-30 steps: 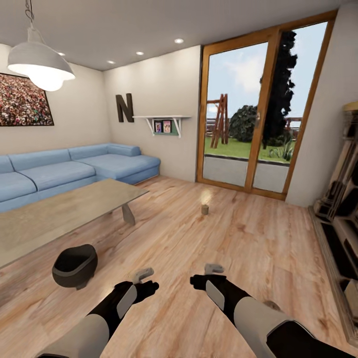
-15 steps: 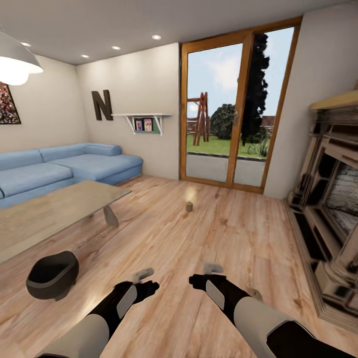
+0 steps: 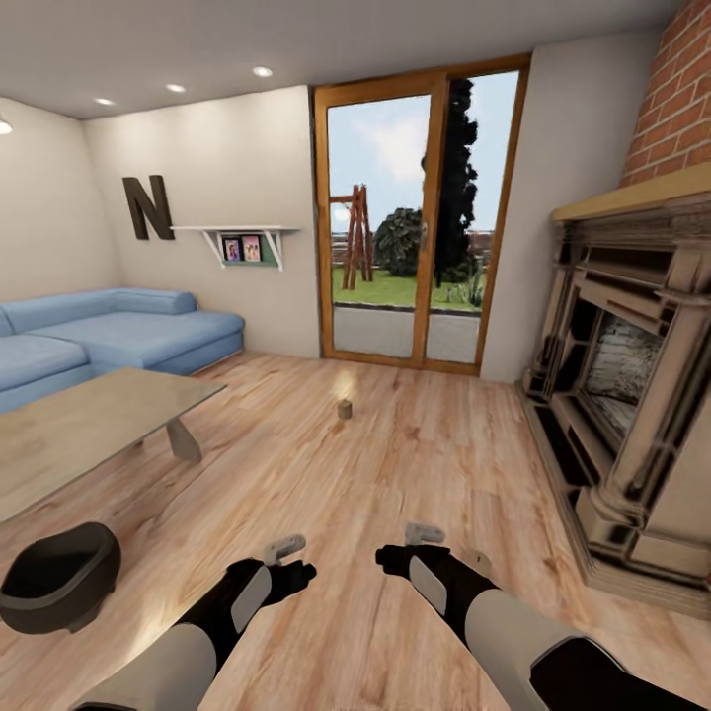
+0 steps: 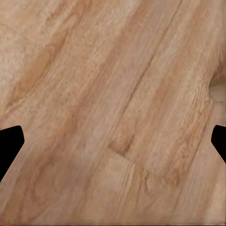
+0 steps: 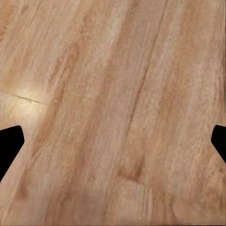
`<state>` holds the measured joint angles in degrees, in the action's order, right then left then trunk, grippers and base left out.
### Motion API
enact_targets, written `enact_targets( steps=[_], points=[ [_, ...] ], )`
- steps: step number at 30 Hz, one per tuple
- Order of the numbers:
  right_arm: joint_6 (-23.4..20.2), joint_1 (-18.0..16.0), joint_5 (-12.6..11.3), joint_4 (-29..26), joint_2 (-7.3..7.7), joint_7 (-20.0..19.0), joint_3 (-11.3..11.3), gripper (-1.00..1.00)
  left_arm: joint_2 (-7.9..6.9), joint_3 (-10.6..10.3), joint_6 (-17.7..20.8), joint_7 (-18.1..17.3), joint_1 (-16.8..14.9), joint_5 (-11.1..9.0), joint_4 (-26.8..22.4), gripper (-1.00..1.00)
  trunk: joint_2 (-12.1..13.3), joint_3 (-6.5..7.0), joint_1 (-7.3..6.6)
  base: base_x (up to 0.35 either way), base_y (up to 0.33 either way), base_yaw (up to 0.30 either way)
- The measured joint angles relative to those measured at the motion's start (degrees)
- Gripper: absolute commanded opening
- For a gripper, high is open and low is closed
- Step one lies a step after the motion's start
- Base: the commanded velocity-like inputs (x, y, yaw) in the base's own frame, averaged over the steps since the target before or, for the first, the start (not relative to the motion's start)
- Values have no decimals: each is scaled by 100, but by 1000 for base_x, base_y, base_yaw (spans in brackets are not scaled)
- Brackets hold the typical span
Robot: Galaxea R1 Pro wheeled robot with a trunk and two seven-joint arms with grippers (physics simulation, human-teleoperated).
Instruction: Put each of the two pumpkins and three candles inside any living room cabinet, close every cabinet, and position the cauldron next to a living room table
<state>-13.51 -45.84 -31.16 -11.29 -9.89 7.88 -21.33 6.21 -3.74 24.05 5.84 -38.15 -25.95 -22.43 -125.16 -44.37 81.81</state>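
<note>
Sitting on the pale wood-plank floor (image 3: 415,464) at the near left, beside the near end of the low table, is the round matte black cauldron (image 3: 57,590), its wide mouth up. The long beige-topped coffee table (image 3: 84,430) stretches away behind it, and beyond the table a light blue corner sofa (image 3: 118,341) runs along the wall under a dark letter N (image 3: 148,206) and a white wall shelf (image 3: 237,242). Right of the table, out on open floor well apart from it, stands one short beige-tan cylindrical candle (image 3: 345,409), upright. Past the candle is the wood-framed glass patio door (image 3: 415,217). Far right of the table rises the ornate stone-coloured fireplace (image 3: 632,395) under red brick.

Nearest the camera, the black left gripper (image 4: 113,141) and black right gripper (image 5: 113,141) hang over bare boards, each with its fingers spread wide and nothing between them. A second beige-tan candle's edge (image 3: 481,561) peeks from behind the right forearm.
</note>
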Motion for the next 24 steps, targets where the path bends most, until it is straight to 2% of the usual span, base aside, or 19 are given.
enact_targets(
  steps=[7, 24],
  points=[
    [-3, -1, -129, 5, 67, -20, 93, 100, 0, -29, 91, 16, 0, 15, 0, 100, 0, 26, -1, -53, 191, -279],
    [-2, -1, -140, 38, 91, -53, 98, 100, 3, -24, 94, 16, 1, 36, 0, 100, 0, 93, -1, -2, 8, -277]
  ],
)
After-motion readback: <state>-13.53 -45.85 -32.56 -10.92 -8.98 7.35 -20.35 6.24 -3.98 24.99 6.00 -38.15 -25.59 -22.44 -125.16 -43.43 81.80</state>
